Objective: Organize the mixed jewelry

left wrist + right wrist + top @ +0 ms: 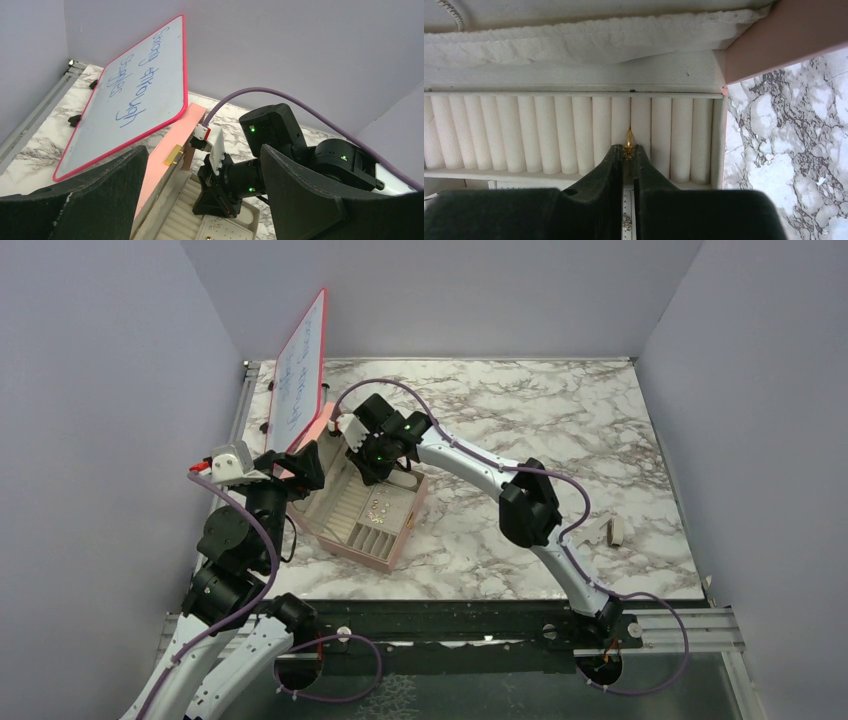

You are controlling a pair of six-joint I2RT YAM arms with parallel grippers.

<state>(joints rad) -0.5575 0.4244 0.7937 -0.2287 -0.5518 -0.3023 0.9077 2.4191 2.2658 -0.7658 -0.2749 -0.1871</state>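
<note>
Ring placement: right gripper (628, 150), jaws nearly closed, pinches gold ring (628, 141) edge-on over pink box's (415, 520) ring rolls (549, 130), lined up to slip between two. Empty left gripper (295, 465), wide open, hovers at box's left side, clear of work.

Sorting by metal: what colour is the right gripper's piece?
The piece is gold; right wrist view.

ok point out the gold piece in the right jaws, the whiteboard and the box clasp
gold piece (628, 141): right wrist view, its visible middle
whiteboard (135, 95): left wrist view, written face
box clasp (173, 155): left wrist view, gold plate
</note>
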